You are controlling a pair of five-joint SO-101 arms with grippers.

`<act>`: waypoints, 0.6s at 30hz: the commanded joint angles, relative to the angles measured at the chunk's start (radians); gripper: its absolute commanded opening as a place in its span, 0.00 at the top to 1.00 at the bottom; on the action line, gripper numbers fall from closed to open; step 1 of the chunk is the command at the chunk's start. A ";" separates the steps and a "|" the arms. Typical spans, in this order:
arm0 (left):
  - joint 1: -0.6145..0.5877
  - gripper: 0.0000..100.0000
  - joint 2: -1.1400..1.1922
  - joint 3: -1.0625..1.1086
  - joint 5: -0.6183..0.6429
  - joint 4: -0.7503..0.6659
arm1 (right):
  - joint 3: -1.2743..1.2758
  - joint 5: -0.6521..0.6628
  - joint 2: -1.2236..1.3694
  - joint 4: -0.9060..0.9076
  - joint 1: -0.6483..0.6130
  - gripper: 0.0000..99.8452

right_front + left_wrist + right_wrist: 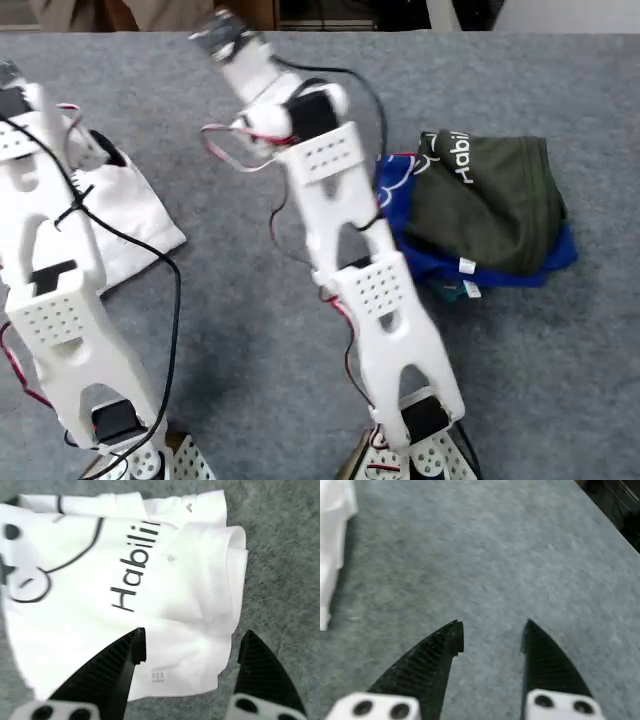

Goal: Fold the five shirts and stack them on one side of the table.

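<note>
**Left wrist view: open jaws astride a folded edge**

Left gripper (pixel 194 632) stands wide open. One finger (pixel 112 667) is over the white shirt (pixel 100 580), the other over the grey table (pixel 280 555) just past the shirt's folded edge. That edge runs between the jaws, so closing them would likely pinch it.

Right gripper (pixel 492 625) is open more narrowly above bare table, with the shirt off to one side.

On the high view the white shirt lies at 9 o'clock on the table, under the left arm (pixel 60 300), which is clearly the nearer one. Its long axis seems to run from 10 to 4 o'clock, though the arm hides much of it.

The pile, green shirt (pixel 490 200) on blue shirt (pixel 420 255), sits at 3 o'clock, with the right arm (pixel 350 230) between.
</note>
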 commanded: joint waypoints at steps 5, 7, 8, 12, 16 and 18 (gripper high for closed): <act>0.020 0.70 0.180 0.068 0.086 -0.189 | -0.047 0.009 -0.101 -0.031 0.077 0.85; 0.020 0.70 0.239 0.063 0.098 -0.189 | -0.047 0.011 -0.101 -0.031 0.077 0.85; 0.023 0.70 0.262 0.048 0.098 -0.184 | -0.047 0.012 -0.101 -0.031 0.077 0.85; 0.060 0.70 0.282 -0.049 0.092 -0.117 | -0.047 0.012 -0.102 -0.029 0.077 0.85; 0.091 0.70 0.321 -0.075 0.097 -0.107 | -0.047 0.011 -0.104 -0.025 0.077 0.85; 0.091 0.72 0.344 -0.117 0.092 -0.078 | -0.047 0.005 -0.105 -0.025 0.077 0.85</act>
